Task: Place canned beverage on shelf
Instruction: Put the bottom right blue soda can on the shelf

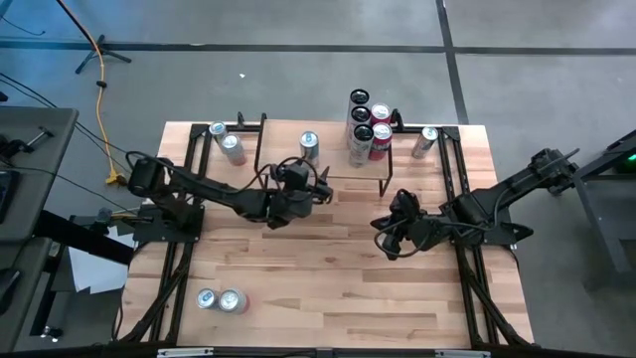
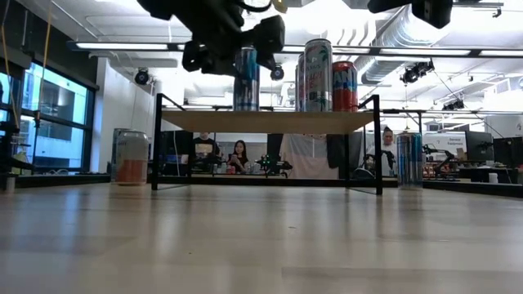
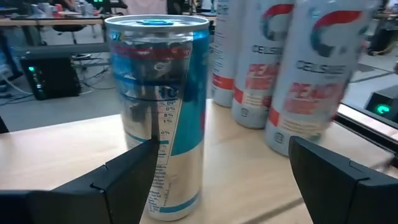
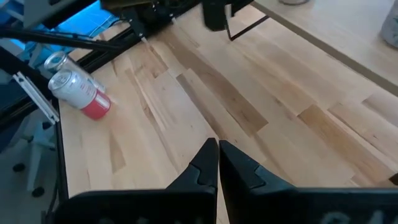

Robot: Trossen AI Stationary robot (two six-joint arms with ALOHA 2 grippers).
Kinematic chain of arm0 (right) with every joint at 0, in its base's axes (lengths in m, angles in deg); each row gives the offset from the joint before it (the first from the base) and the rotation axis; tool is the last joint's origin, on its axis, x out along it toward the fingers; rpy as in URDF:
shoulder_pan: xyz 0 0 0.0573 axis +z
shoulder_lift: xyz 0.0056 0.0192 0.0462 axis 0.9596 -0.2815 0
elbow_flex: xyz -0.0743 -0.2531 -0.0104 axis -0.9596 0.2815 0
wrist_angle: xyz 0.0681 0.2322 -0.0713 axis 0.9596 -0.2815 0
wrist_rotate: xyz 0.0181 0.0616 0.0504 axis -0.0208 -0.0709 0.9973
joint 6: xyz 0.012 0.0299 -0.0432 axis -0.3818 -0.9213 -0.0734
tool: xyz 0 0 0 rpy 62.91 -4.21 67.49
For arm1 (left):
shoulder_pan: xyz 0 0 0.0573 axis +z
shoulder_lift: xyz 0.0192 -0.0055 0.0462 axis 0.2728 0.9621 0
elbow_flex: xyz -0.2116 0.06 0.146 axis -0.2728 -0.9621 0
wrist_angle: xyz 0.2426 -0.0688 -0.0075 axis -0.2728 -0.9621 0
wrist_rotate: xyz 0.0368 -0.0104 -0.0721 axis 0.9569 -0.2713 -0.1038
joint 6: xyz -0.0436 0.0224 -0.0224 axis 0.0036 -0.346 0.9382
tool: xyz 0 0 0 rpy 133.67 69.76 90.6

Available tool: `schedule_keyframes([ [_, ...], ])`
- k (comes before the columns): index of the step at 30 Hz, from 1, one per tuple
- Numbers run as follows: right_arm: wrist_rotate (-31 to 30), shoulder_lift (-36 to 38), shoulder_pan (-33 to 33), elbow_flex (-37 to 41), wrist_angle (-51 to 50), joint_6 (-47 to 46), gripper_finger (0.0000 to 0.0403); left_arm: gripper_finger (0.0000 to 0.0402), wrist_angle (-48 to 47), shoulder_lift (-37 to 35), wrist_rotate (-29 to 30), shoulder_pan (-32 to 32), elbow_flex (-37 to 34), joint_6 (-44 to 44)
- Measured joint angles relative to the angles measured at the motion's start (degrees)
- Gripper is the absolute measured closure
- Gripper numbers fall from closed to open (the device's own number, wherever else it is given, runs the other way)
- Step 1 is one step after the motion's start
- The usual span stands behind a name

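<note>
Blue can (image 3: 163,112) upright on the shelf (image 2: 270,121), ahead of the left end effector (image 3: 217,180) and a little to the left, partly behind one of its spread fingers, untouched; right end effector (image 4: 217,163) pinched together, empty, farther off over the counter (image 1: 328,288).

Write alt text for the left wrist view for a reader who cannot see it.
A blue and silver can stands upright on the shelf, just beyond the open fingers of the left gripper, one finger partly hiding it. Beside it stand other white cans with red lettering.
</note>
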Motion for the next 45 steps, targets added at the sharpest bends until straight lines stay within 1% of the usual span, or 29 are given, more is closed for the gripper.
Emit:
schedule_keyframes([
  [9, 0.4, 0.0, 0.0, 0.0, -0.1, 0.2, 0.0403, 0.0083, -0.5, 0.3, 0.7, 3.9, 0.4, 0.1],
  [12, 0.4, 0.0, 0.0, 0.0, -0.1, 0.2, 0.0403, 0.0083, -0.5, 0.3, -1.3, 5.5, 0.4, 0.1],
  [18, 0.5, 0.0, 0.0, 0.0, -0.1, 0.2, 0.0403, 0.0083, -0.5, 0.3, -2.3, 8.0, 0.4, 2.0],
  [24, 0.6, 0.0, 0.0, 0.0, -0.1, 0.2, 0.0403, 0.0088, -0.5, 0.3, -6.4, 9.3, 0.4, 1.6],
  [27, 0.6, 0.0, 0.0, 0.0, -0.1, 0.2, 0.0403, 0.0117, -0.5, 0.3, -6.5, 9.3, 0.4, 1.6],
  [34, 0.6, -0.2, 0.0, 0.0, -0.1, 0.2, 0.0403, 0.0235, -0.5, 0.2, -6.5, 9.3, 0.4, 0.8],
  [35, 0.6, -0.2, 0.0, 0.0, -0.1, 0.2, 0.0403, 0.0246, -0.5, 0.0, -6.8, 9.3, 0.4, -0.1],
  [37, 0.6, -0.2, 0.0, 0.0, -0.1, 0.0, 0.0403, 0.0248, -0.3, -0.2, -7.6, 9.3, 0.3, -2.6],
  [40, 0.6, -0.2, 0.0, 0.0, -0.1, -0.1, 0.0403, 0.0248, -0.5, -1.7, -9.8, 9.6, 0.2, -7.8],
  [41, 0.6, -0.2, 0.0, 0.0, -0.1, -0.1, 0.0403, 0.0248, -0.3, -2.2, -11.7, 9.7, 0.2, -9.1],
  [43, 0.6, -0.2, 0.0, 0.0, -0.2, -0.2, 0.0403, 0.0247, -0.8, -3.5, -16.6, 10.3, 0.2, -11.9],
  [45, 0.6, -0.2, 0.0, 0.0, -0.4, -0.1, 0.0403, 0.0244, -0.6, -4.9, -23.7, 11.0, 0.2, -14.6],
])
